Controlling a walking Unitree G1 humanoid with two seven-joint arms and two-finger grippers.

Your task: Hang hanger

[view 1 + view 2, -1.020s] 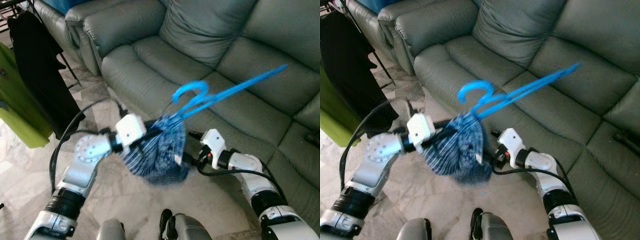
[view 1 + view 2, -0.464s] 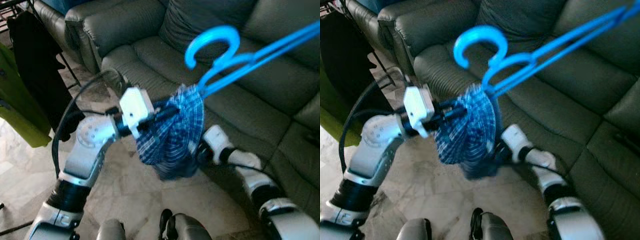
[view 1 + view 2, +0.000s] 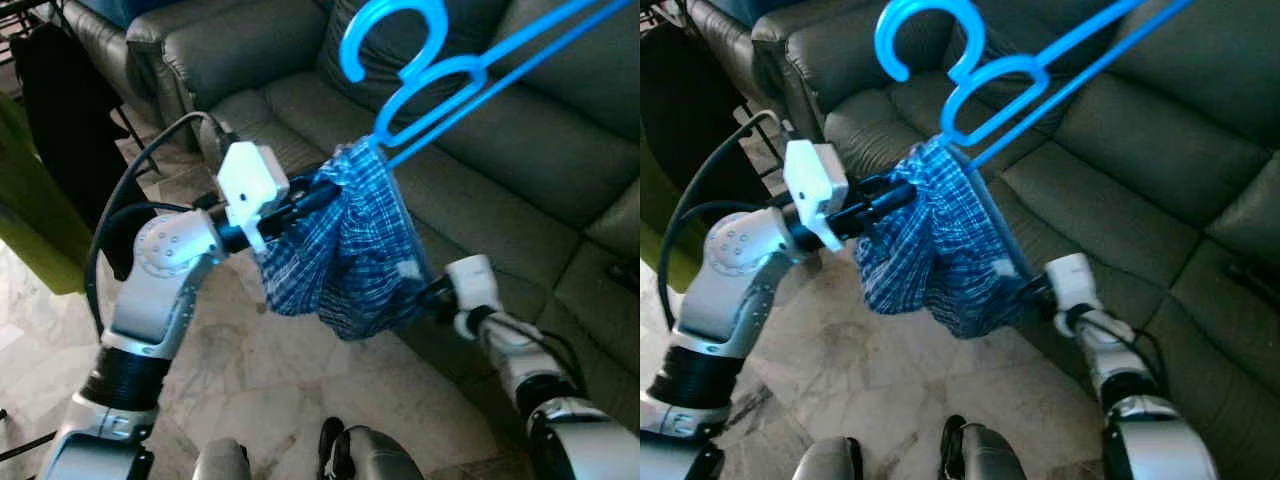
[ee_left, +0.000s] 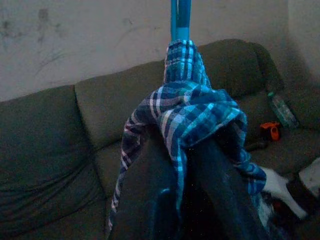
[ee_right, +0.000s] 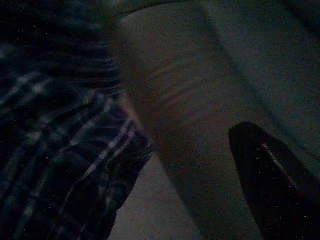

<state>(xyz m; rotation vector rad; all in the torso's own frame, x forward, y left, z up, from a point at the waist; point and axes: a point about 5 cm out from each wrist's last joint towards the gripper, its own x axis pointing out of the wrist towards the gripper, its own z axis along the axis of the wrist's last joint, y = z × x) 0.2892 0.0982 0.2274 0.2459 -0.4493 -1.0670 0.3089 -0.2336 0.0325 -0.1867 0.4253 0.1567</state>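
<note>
The left tool (image 3: 325, 190) is clamped on the bunched checked cloth (image 3: 350, 260) hanging from the blue hanger (image 3: 440, 70), held high before the grey sofa (image 3: 520, 150). The right tool (image 3: 430, 295) sits beside the cloth's lower edge; whether it grips, I cannot tell.

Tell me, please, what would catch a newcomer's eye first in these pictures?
The bright blue hanger, held up in front of the grey sofa, with blue checked cloth bunched beneath its hook. The left gripper grips that cloth from the left, and the right gripper reaches in at its lower edge.
</note>
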